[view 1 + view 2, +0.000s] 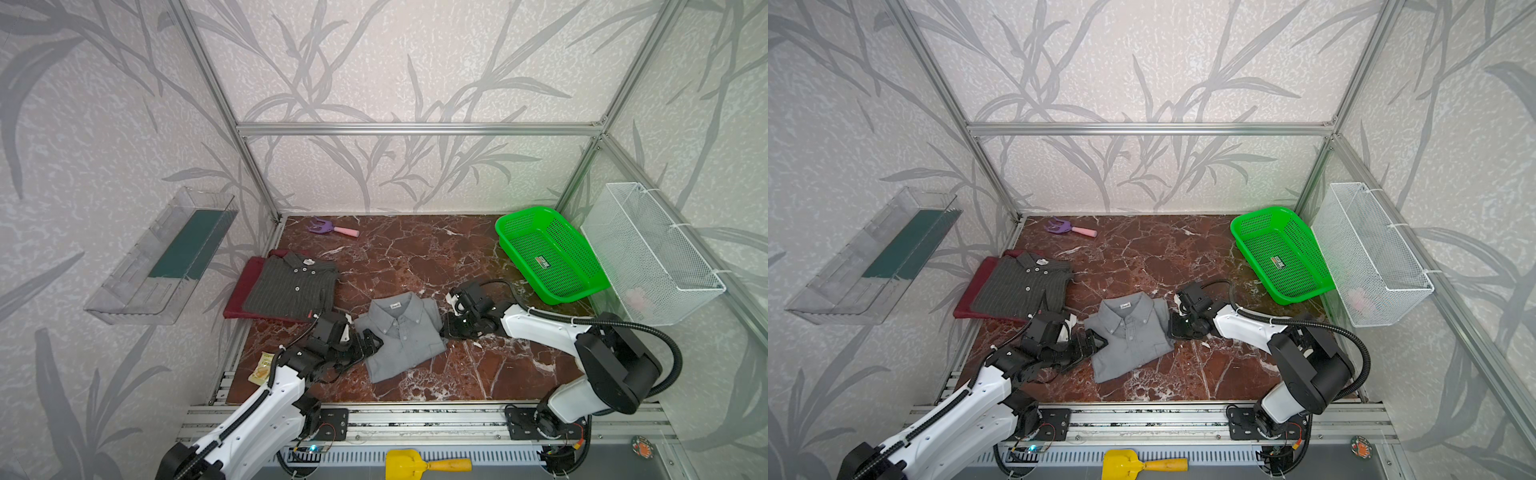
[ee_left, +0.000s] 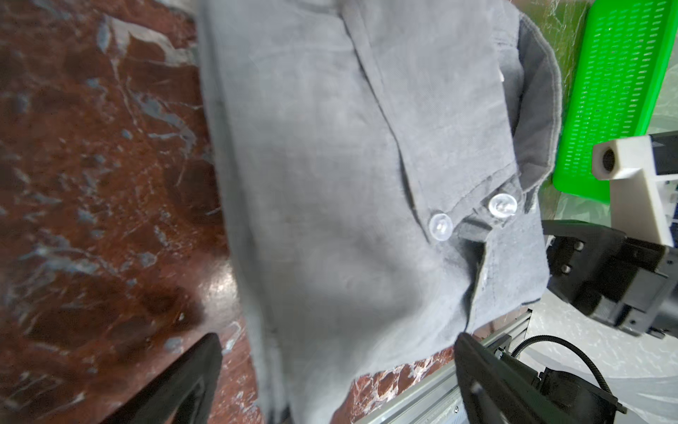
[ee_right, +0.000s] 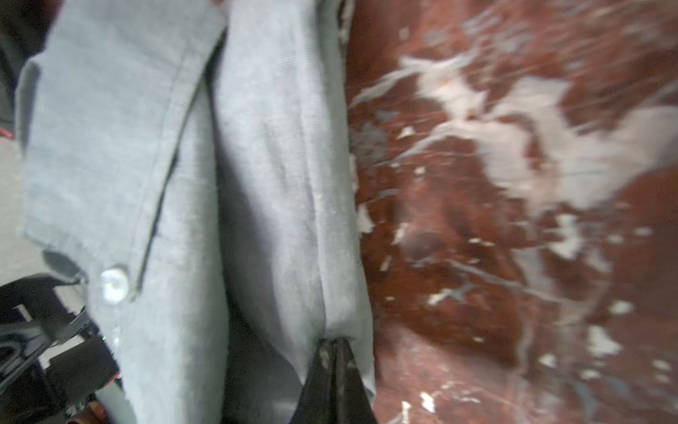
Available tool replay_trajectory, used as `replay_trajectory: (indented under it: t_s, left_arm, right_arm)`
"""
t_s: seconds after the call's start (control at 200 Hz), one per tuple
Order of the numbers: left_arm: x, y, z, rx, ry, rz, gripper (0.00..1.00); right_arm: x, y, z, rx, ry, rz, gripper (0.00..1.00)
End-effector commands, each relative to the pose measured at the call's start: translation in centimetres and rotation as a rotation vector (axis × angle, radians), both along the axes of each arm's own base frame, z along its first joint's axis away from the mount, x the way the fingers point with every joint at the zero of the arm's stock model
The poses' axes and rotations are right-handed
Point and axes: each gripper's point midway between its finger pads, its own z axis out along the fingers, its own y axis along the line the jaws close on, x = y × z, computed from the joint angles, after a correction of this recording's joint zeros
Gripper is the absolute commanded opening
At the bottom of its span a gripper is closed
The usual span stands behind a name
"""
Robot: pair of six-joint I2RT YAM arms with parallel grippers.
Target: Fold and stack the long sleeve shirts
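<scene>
Fabric of light grey shirt (image 1: 403, 332) is pinched by right gripper (image 3: 334, 350); left gripper (image 1: 372, 344) stands wide at opposite edge.

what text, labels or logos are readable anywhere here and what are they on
No text is legible in any view.
Neck tag of the light grey shirt: dark marks, too small to read.
Neck tag of the pinstriped shirt: too small to read.
Sticker inside the green basket: pale and dark patches, print too small.
Round badge by the front frame: orange figure, no legible words.
</scene>
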Motion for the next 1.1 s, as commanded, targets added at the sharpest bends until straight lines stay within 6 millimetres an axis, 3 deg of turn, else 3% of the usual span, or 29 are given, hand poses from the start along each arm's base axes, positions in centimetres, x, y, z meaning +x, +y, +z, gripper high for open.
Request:
replay_trajectory:
  t_s: [0.0, 0.09, 0.155, 0.235, 0.385, 0.47, 0.63, 0.815, 0.955, 1.095]
  left_arm:
    - [0.8, -0.6, 0.2, -0.027, -0.038, -0.003, 0.98]
    - [0.9, -0.6, 0.2, -0.016, -0.042, -0.013, 0.99]
    - [1.0, -0.3, 0.5, 0.002, -0.048, -0.009, 0.98]
    - [0.8, -0.1, 0.7, 0.002, -0.051, 0.0, 0.98]
    - [0.4, 1.0, 0.4, 0.034, -0.048, 0.047, 0.99]
    - [0.2, 1.5, 0.3, 0.06, -0.049, 0.06, 0.99]
    - [-0.1, 2.3, -0.5, 0.124, -0.025, 0.075, 0.99]
    - [-1.0, 2.9, -2.1, 0.176, 0.057, 0.081, 0.99]
    - [-1.3, 2.8, -2.6, 0.164, 0.058, 0.077, 0.99]
    - [-1.6, 2.4, -4.3, 0.137, 0.086, 0.08, 0.98]
  right_arm:
    - [-0.8, 3.3, 1.3, 0.13, -0.016, 0.049, 0.07]
    - [-1.7, 5.4, 1.8, 0.214, -0.011, 0.099, 0.09]
    - [-2.0, 5.7, 2.1, 0.235, -0.015, 0.112, 0.12]
    - [-1.6, 3.8, 2.1, 0.169, -0.052, 0.069, 0.23]
    - [-1.3, -0.4, 2.7, 0.028, -0.096, 0.015, 0.58]
    - [-1.2, -1.4, 3.2, 0.024, -0.125, 0.008, 0.7]
    - [-1.5, -0.3, 3.5, 0.097, -0.127, 0.033, 0.77]
    - [-2.1, 2.6, 1.9, 0.116, -0.103, 0.089, 0.91]
    - [-2.3, 4.4, 0.8, 0.12, -0.121, 0.114, 0.92]
    - [-2.3, 4.7, -1.4, 0.09, -0.084, 0.081, 0.88]
